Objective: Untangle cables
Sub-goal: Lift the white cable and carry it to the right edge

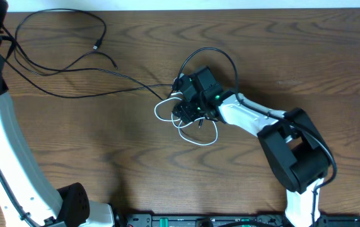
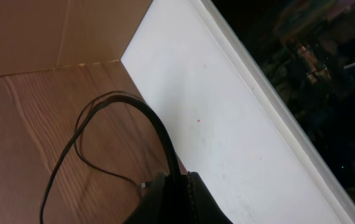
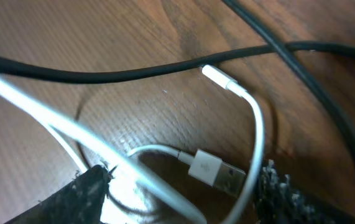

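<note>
Right claw (image 3: 183,190): jaws apart, low over the knot in the middle of the bench (image 1: 293,50), straddling the white cable (image 3: 256,124) and its USB plug (image 3: 217,175) without clamping either; just beyond, its small plug end touches one of two crossing black cables (image 3: 102,76). Left claw (image 2: 177,190), far corner: together, seemingly pinching one black cable (image 2: 158,130). Step judged: parting white from black; next move calls for closing on the white cable and drawing it clear; no container shows.

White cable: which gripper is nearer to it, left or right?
Right. The right gripper is directly over the looped white cable; the left gripper, shut on a black cable, is far off at the table corner.
</note>
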`<control>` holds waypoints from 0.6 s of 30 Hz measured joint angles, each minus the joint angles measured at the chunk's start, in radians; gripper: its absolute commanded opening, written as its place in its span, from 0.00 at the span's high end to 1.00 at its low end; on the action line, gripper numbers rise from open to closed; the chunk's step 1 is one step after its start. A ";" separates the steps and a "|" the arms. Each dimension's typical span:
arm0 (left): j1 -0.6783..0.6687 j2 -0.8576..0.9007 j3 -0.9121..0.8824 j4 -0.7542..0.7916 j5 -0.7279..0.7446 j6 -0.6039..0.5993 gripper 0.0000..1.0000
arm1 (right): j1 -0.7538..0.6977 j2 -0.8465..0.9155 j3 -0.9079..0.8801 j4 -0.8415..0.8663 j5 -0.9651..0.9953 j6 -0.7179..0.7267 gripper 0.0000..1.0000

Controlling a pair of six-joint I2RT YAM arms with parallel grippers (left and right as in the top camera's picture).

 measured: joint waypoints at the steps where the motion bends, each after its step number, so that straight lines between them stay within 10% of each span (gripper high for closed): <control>1: 0.000 0.000 0.000 0.000 0.000 0.000 0.92 | 0.005 0.015 0.000 0.014 -0.001 -0.010 0.82; 3: 0.000 0.000 0.000 0.000 0.000 0.000 0.92 | 0.007 0.018 0.001 0.014 0.000 -0.010 0.99; 12: 0.000 0.000 0.000 -0.002 0.000 0.000 0.92 | -0.010 -0.071 -0.001 -0.078 -0.005 0.080 0.99; 18: 0.000 0.000 -0.001 -0.003 0.000 0.000 0.92 | -0.105 -0.495 0.002 -0.238 0.014 0.089 0.99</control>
